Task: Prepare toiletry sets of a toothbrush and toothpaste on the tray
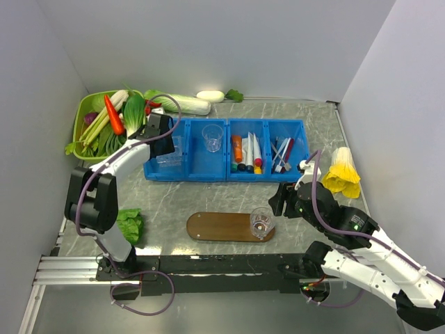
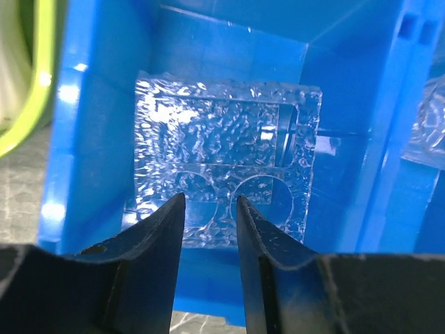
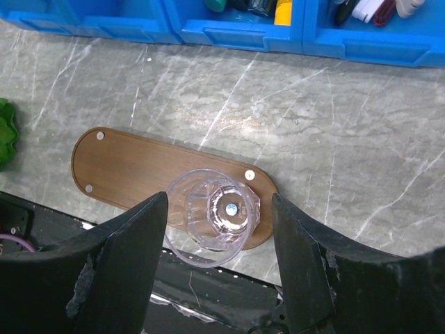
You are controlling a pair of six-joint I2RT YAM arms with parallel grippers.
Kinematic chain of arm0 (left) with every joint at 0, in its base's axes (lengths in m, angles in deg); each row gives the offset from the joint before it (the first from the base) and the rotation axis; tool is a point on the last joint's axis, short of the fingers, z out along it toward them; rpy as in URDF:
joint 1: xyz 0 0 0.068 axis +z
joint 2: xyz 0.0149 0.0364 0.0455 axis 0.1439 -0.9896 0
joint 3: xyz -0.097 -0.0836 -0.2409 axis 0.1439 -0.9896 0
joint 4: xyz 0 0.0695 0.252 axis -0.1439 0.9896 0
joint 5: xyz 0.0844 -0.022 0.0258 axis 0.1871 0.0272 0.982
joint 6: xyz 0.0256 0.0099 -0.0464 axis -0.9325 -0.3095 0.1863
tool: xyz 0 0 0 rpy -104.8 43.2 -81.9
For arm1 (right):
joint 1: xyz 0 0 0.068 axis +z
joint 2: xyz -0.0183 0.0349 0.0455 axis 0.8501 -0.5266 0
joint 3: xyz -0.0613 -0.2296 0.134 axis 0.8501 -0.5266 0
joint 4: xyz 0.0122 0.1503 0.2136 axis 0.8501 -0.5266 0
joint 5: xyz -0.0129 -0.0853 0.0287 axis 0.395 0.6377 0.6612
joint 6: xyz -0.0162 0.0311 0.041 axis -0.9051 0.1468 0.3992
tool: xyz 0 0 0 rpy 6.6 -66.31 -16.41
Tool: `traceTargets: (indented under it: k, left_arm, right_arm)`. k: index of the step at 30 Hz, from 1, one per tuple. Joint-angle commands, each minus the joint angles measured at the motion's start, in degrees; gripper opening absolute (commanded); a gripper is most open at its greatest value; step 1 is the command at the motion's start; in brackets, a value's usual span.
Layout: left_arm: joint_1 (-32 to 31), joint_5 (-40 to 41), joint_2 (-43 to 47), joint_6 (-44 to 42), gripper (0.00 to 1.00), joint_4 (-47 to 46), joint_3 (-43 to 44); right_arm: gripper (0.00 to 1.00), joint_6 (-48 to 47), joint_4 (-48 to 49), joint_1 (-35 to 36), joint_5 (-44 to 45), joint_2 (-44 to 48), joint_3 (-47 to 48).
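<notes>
grey veined stone worktop between pale walls carries it all. the left hand is reached down into the leftmost compartment of the blue bins, its fingers drawn close with only a narrow gap. a clear textured plastic piece lies below their tips. the right hand is released, fingers spread wide to either side of a clear cup that stands upright on the right end of the tray. from above, that hand sits apart from the cup rather than grasping it. the tray lies near the front edge and holds only that cup. the toothpaste lies in the middle compartment, white tubes packed side by side just beside an orange tube. the toothbrushes are in the compartment to the right. a green basket of vegetables stands at the far left. the tubes look light, soft and smooth, so a hard squeeze would likely dent one or let it slide. the safer hold is probably across the firmer shoulder near the cap, fingers coming from above to part it from its neighbours.
</notes>
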Motion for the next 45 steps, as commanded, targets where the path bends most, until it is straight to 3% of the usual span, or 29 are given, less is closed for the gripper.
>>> traceTargets:
  k: [1,12,16,23,45]
  left_arm:
    - [-0.1,-1.6,-1.8,0.5,0.40,-0.4,2.4]
    - [-0.2,-2.4,-4.1,0.3,0.37,0.0,2.9]
    - [-0.1,-2.2,-3.8,0.1,0.27,-0.3,2.8]
    - [-0.2,-2.7,-3.2,-0.2,0.01,0.0,3.2]
    - [-1.6,-0.5,10.0,-2.5,0.01,0.1,0.8]
  right_arm:
    - [0.68,0.6,0.1,0.4,0.7,0.5,-0.3]
    - [0.68,0.7,0.6,0.4,0.5,0.5,-0.8]
    - [0.68,0.7,0.6,0.4,0.5,0.4,-0.9]
    - [0.67,0.7,0.4,0.3,0.7,0.7,-0.6]
    - [0.67,-1.8,3.8,0.3,0.1,-5.8,5.9]
